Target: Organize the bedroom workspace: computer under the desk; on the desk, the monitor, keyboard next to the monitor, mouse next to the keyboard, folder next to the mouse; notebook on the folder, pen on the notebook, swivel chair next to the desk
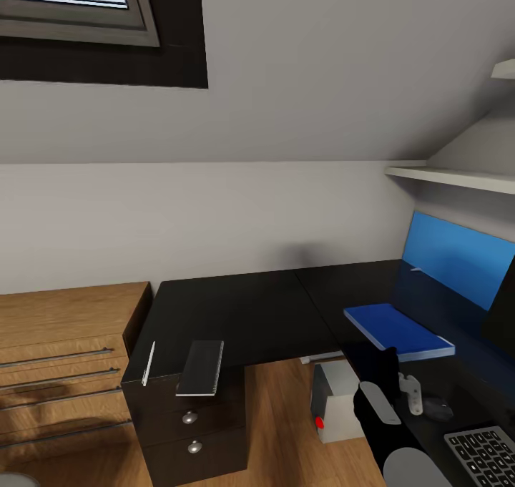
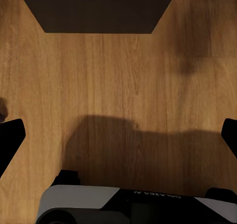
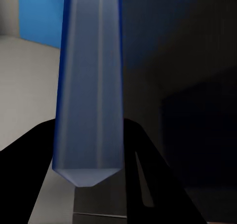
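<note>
Folder placement is the step we judge to be in hand: the flat bright-blue rectangular folder [image 1: 398, 330] lies on the glossy black L-shaped table [image 1: 243, 315], and in the right wrist view its pale, blue-bordered edge [image 3: 89, 100] runs straight out between the right jaws [image 3: 89, 157], whose two dark fingers [image 3: 29, 169] press against either side, so we read them as closed on it. To finish well, we should check that the folder lies flat and fully supported before opening, then part the jaws wide and back straight out along its edge so we do not drag it. Close beside the right jaws [image 1: 395, 394] sit the small dark rounded mouse [image 1: 437, 407] and the slim keyboard with black keys in a silver-grey frame [image 1: 486, 455]; we must not sweep either. Well away from these jaws, at the table's far end, wait the small dark grey notebook [image 1: 201, 367] and the thin white pen [image 1: 149, 363] beside it. The light grey tower computer [image 1: 335, 402] stands under the table. The left jaws [image 2: 118, 135] hang wide apart and empty above the wooden floor [image 2: 118, 76].
</note>
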### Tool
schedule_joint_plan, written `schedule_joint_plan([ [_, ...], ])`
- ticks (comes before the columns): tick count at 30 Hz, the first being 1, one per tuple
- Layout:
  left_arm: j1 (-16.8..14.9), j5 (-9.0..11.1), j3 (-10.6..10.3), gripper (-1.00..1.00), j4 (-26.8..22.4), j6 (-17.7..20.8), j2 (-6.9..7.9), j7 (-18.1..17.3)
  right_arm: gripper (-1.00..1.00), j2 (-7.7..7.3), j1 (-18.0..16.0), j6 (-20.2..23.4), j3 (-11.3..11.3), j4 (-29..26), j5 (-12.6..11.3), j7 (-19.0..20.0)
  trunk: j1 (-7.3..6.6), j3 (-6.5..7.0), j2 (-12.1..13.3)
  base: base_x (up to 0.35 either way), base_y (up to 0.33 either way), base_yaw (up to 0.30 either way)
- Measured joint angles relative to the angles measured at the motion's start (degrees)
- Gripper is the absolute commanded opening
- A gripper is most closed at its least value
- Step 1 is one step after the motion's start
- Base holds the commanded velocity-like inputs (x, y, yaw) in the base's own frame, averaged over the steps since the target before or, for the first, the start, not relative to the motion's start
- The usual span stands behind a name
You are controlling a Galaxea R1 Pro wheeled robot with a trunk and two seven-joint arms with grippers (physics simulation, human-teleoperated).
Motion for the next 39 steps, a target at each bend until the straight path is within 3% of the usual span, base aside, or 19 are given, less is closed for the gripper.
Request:
schedule_joint_plan([
  [23, 0.0, 0.0, -0.1, 1.00, 0.1, 0.0, 0.00, -0.1, -1.00, -0.03, 0.0, 0.1, 0.1, 0.2, 0.1, 0.0, 0.01, 0.00, 0.0, -0.077, 0.000, 0.000],
  [39, 0.0, 0.0, -0.1, 1.00, 0.1, 0.0, -0.01, -0.2, -1.00, -0.10, 0.0, 0.1, 0.1, 0.2, 0.1, 0.0, -0.01, 0.00, 0.0, 0.046, 0.082, 0.000],
])
